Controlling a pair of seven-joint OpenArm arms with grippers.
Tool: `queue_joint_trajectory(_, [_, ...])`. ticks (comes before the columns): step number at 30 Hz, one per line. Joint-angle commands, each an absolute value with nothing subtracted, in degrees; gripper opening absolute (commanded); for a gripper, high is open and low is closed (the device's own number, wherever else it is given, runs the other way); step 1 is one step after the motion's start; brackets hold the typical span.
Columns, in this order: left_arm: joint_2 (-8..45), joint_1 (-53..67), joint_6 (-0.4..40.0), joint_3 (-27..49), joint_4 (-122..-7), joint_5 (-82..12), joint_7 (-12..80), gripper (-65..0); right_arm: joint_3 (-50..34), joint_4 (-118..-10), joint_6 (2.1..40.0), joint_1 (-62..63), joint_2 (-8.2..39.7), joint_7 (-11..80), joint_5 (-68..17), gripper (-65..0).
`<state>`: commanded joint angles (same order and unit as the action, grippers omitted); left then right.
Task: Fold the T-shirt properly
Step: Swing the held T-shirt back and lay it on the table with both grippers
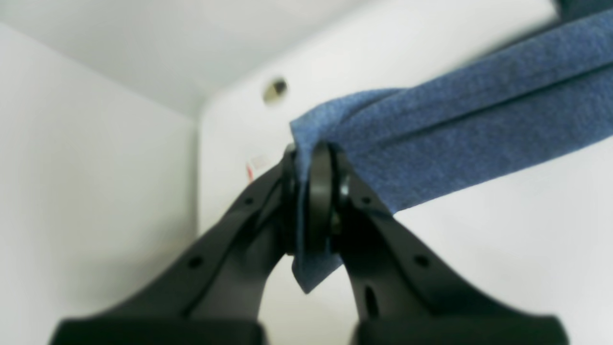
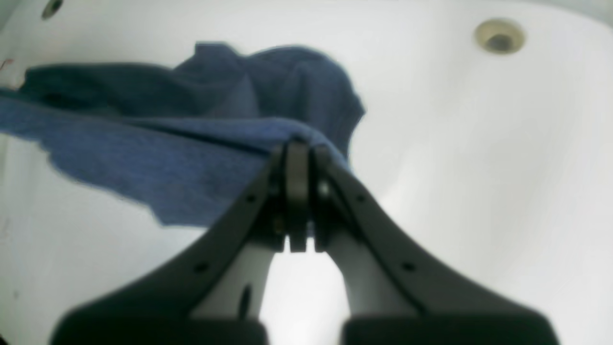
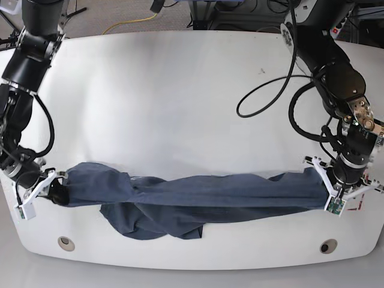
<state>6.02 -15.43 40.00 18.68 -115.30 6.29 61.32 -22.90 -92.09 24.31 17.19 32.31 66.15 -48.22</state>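
Observation:
The T-shirt (image 3: pixel 192 193), dark heathered navy, is stretched into a long twisted band across the near part of the white table (image 3: pixel 180 96), with a slack bunch (image 3: pixel 150 223) sagging onto the table left of centre. No lettering shows. My left gripper (image 1: pixel 313 196) is shut on one end of the T-shirt (image 1: pixel 455 124); in the base view the left gripper (image 3: pixel 328 191) is at the right. My right gripper (image 2: pixel 297 191) is shut on the other end of the T-shirt (image 2: pixel 158 158); in the base view the right gripper (image 3: pixel 57 191) is at the left.
Round grommet holes (image 3: pixel 66 243) (image 3: pixel 327 246) sit near the table's front edge. A red tape mark (image 3: pixel 364 206) lies by the left gripper. A black cable (image 3: pixel 264 90) loops over the table from the right-hand arm. Floor and cables lie beyond the far edge.

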Motion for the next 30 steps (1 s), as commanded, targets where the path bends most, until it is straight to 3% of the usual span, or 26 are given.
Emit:
queue_joint_trajectory(11, [6.02, 0.84, 40.00, 27.21, -115.30, 6.37, 61.23, -65.0, -27.56, -100.26, 24.31, -2.07, 26.51, 65.98, -47.87, -65.0])
queue_joint_trajectory(20, [6.02, 13.41, 40.00, 33.54, -115.30, 6.64, 63.96, -65.0, -30.02, -100.97, 24.31, -13.67, 22.11, 65.89, -48.13, -65.0])
queue_joint_trajectory(23, [6.02, 16.84, 40.00, 37.23, -115.03, 6.64, 67.12, -65.0, -32.92, -102.46, 24.31, -16.92, 20.09, 65.98, -47.87, -65.0])
queue_joint_trajectory(30, [3.82, 20.70, 40.00, 42.59, -115.03, 6.46, 64.84, -65.0, -33.36, -107.56, 24.22, -21.05, 15.43, 65.98, -47.78, -65.0])
